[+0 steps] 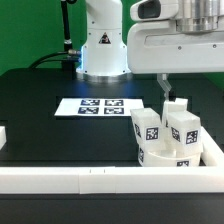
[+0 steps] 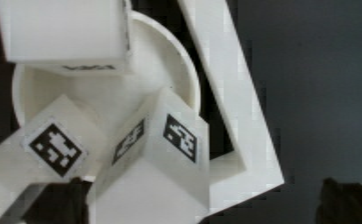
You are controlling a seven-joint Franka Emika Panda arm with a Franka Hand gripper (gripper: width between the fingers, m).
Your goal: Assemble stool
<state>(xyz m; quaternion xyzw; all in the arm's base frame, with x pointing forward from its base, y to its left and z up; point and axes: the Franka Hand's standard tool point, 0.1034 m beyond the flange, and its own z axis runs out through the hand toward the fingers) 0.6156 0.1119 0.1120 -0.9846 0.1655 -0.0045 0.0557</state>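
Note:
The round white seat (image 1: pixel 163 156) lies in the corner of the white rails, at the exterior view's lower right. Three white block legs stand upright on it: one at the front left (image 1: pixel 147 128), one at the front right (image 1: pixel 185 126) and one behind (image 1: pixel 176 106), each with black-and-white tags. My gripper (image 1: pixel 170 90) hangs just above the rear leg, open and holding nothing. In the wrist view the seat (image 2: pixel 160 60) and tagged legs (image 2: pixel 62 145) (image 2: pixel 174 140) lie below my gripper (image 2: pixel 196 205). Its dark fingertips (image 2: pixel 45 205) stand wide apart on either side of a leg.
White border rails run along the table's front (image 1: pixel 100 180) and right side (image 1: pixel 212 150), hemming in the seat; one rail (image 2: pixel 231 90) passes close beside it. The marker board (image 1: pixel 95 106) lies flat mid-table. The arm's base (image 1: pixel 103 50) stands at the back.

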